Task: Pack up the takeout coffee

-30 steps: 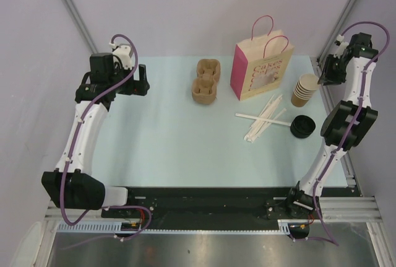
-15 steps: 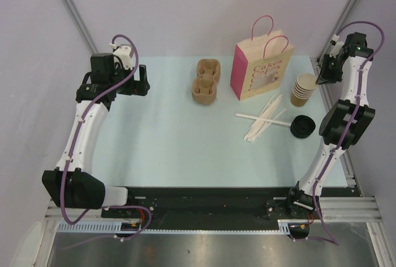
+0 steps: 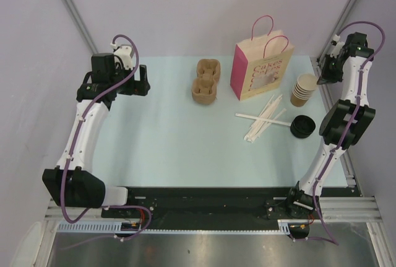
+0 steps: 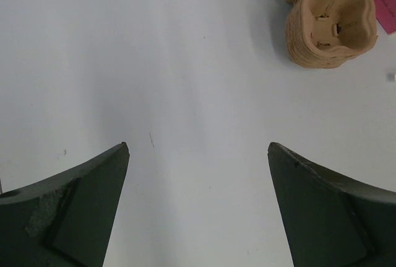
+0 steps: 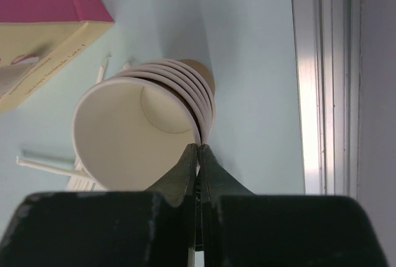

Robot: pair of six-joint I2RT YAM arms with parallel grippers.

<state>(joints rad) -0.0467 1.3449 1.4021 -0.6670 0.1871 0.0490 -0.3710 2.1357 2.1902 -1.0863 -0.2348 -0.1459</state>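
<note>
Now | left hand [image 4: 198,148] splayed wide | right hand [image 5: 198,150] pinching thin rim of stacked beige paper cups [image 5: 124,135]

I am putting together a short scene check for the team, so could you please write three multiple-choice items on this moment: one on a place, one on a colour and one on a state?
1. Where does the stack of paper cups stand?
A. Inside the pink bag
B. On the table, on the right arm's side of the pink bag
C. Between the left arm and the pulp carriers

2. What colour is the round lid lying near the stirrers?
A. White
B. Red
C. Black

3. What is the state of the left gripper?
A. Open, with nothing between its fingers
B. Shut on a stirrer
C. Shut on a cup

Answers:
1 B, because the top view shows the stack standing beside the bag, close to the right arm.
2 C, because the lid is plainly black against the pale table.
3 A, because the left wrist view shows only bare table between the spread fingers.
</note>
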